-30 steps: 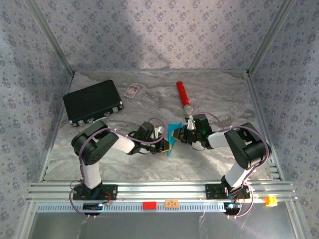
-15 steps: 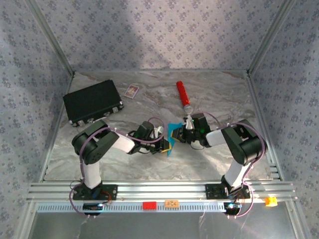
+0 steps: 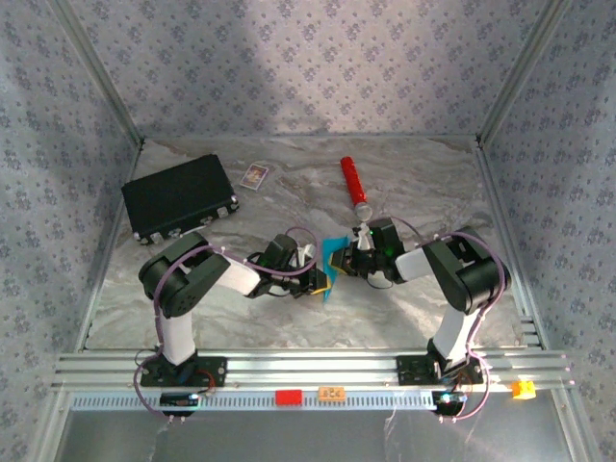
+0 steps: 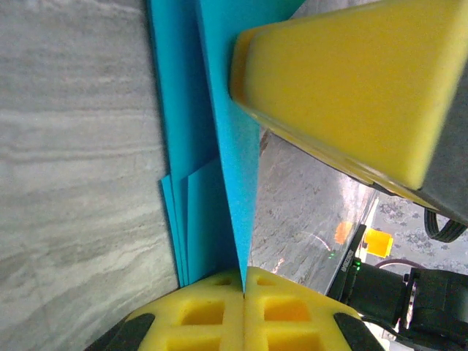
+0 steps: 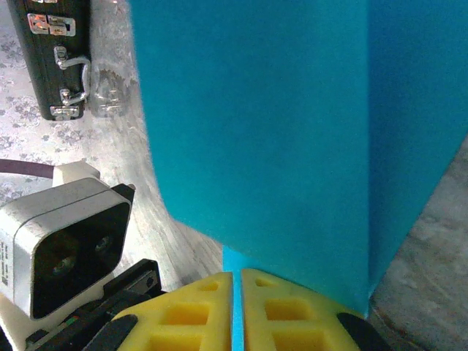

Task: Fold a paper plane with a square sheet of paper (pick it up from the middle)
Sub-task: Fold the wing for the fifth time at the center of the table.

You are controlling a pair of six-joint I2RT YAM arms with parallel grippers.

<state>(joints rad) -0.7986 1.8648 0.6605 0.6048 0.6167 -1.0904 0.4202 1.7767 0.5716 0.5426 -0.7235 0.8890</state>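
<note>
The square sheet of paper (image 3: pixel 328 288) is bright cyan and folded into several layers. It stands on edge at mid-table between the two grippers. My left gripper (image 3: pixel 321 275) is shut on one thin flap of the paper (image 4: pixel 219 117); its yellow pads meet at the paper's edge (image 4: pixel 243 281). From the other side my right gripper (image 3: pixel 341 260) is shut on another layer of the paper (image 5: pixel 278 124), pinched between its pads (image 5: pixel 237 281). The right gripper's yellow pad (image 4: pixel 344 88) lies against the sheet. I cannot tell the fold's overall shape.
A black case (image 3: pixel 178 197) lies at the back left, with a small white card (image 3: pixel 254 175) beside it. A red cylinder (image 3: pixel 353 185) lies behind the grippers. The metal rail (image 3: pixel 308 369) runs along the near edge.
The right arm's elbow has swung a little to the left. Both grippers stay on the paper in nearly the same place.
</note>
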